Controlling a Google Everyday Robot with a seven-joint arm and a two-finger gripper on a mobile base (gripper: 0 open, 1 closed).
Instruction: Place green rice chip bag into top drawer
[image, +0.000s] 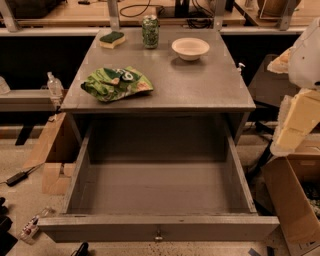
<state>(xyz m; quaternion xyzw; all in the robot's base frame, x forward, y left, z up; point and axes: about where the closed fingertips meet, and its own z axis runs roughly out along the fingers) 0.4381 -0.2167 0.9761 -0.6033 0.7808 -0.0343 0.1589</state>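
We find the end effector (296, 122) at the far right of the view. It is a pale cream block hanging under a white rounded part of the arm (307, 52), out beyond the table's right edge and level with its front right corner. It is open. It touches nothing on the table and is well apart from the green rice chip bag (117, 83).

Below the end effector an open cardboard box (292, 200) stands on the floor, just beside the right wall of the top drawer (155, 190). The top drawer is pulled far out toward us from under the table's front edge, with its grey floor and side walls in full view. A small knob (158, 235) sits at the middle of its front panel.

On the table (200, 90) the green rice chip bag lies crumpled and flat near the front left corner, close to the front edge. Its white round logo faces up, with an orange-tan patch near the middle of the bag. It rests on the table top, not in the drawer.

Three things stand in a row along the back edge, each apart from the others and from the bag:
- a green-and-yellow sponge (112, 39) toward the back left corner
- an upright green soda can (150, 31) just right of the sponge
- a pale bowl (190, 48) right of the can, toward the back right corner

Beyond the table's left edge a small clear bottle (54, 86) stands on a lower ledge. Brown cardboard (52, 150) leans under the front left corner.
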